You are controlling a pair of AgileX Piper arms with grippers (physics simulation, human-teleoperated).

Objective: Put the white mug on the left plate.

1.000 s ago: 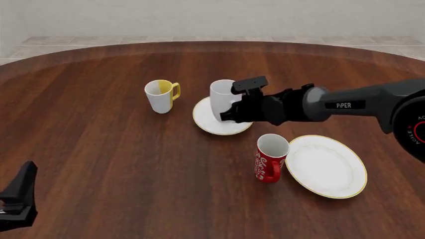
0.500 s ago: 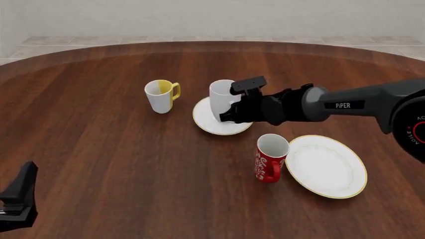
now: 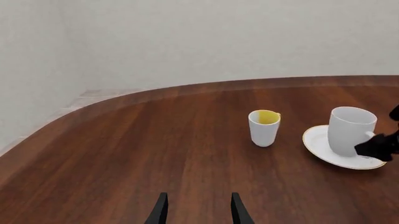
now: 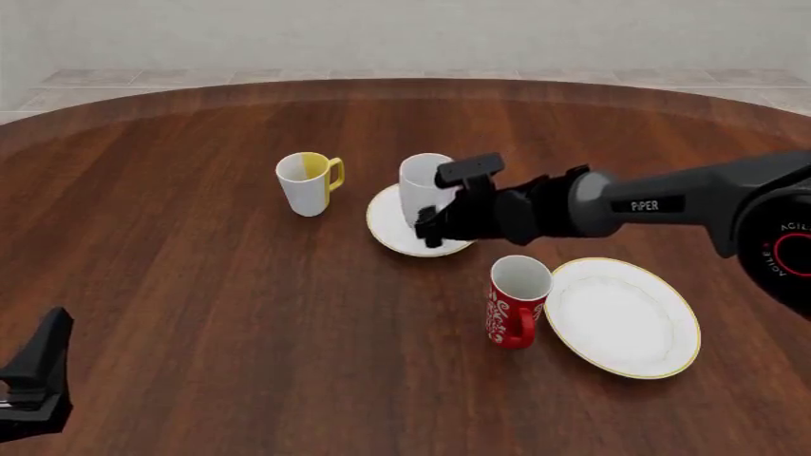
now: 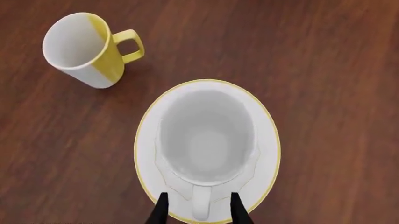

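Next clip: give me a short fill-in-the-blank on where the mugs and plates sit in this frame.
1. The tall plain white mug stands on the smaller gold-rimmed white ____.
2. The right claw has its fingers on either side of that mug's ____.
3. The red lettered mug stands beside the ____ gold-rimmed plate.
4. The small mug on the bare wood has a ____ handle.

Missing words: plate; handle; larger; yellow

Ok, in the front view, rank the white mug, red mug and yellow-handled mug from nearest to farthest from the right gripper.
1. White mug, at the right gripper, on the small plate.
2. Red mug, nearer the camera, beside the large plate.
3. Yellow-handled mug, off to the left.
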